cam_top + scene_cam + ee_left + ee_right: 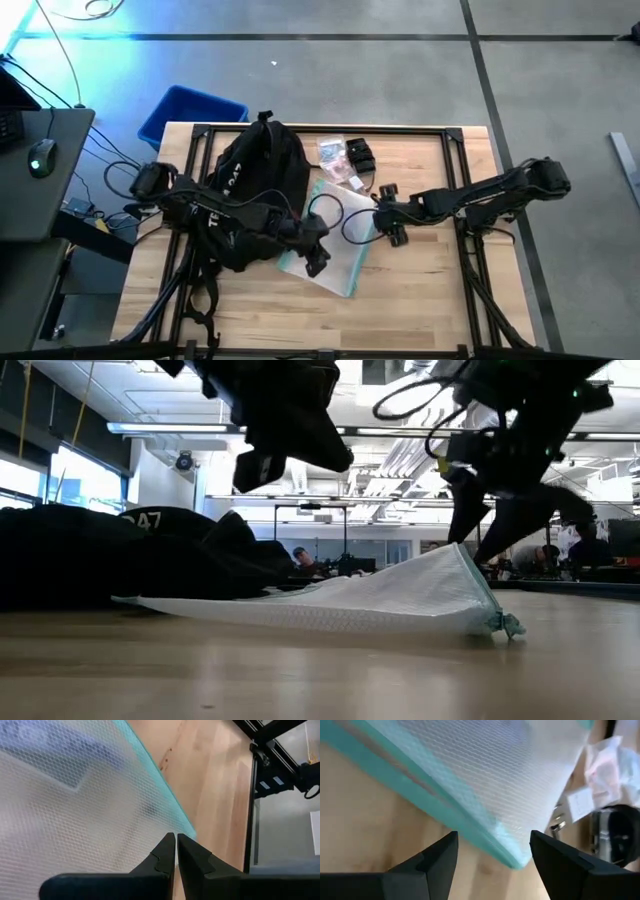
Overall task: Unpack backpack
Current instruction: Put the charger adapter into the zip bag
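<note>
Two arms work over the wooden surface [420, 290]. The backpack [255, 190] lies on the left half of it, near the far edge: large, black, soft and slumped, with white lettering on top and straps trailing toward the near edge. A translucent mesh pouch [335, 255] with teal edging lies flat just beside its right side. The left gripper [175, 851] hovers over the pouch's teal edge, jaws closed together with nothing between them. The right gripper [492, 852] hangs above the pouch's corner, jaws standing wide apart, empty. Small packets [338, 160] lie by the far edge. A blue bin [190, 112] stands beyond the surface.
</note>
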`<action>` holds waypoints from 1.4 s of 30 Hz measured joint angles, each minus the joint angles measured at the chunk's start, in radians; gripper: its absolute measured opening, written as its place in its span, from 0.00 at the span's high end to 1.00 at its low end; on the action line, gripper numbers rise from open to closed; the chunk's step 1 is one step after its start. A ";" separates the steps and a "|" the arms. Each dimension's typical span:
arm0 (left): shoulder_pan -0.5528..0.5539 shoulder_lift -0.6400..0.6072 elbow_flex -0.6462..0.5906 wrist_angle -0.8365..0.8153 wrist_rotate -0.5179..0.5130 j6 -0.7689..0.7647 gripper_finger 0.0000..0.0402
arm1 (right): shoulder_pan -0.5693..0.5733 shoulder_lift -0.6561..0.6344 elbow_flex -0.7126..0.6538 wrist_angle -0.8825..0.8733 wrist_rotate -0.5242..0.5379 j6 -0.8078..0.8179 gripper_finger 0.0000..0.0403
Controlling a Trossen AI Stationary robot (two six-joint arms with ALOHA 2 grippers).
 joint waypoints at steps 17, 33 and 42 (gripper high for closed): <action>-0.082 0.106 0.002 0.368 -0.333 0.002 0.96 | -0.147 0.002 -0.113 0.233 -0.199 0.027 0.94; 0.000 0.277 0.396 0.027 -0.547 0.419 0.57 | -0.157 0.001 0.186 -0.134 -0.475 0.378 1.00; 0.010 0.360 0.498 -0.054 -0.650 0.481 0.54 | -0.205 0.001 0.229 -0.137 -0.522 0.490 1.00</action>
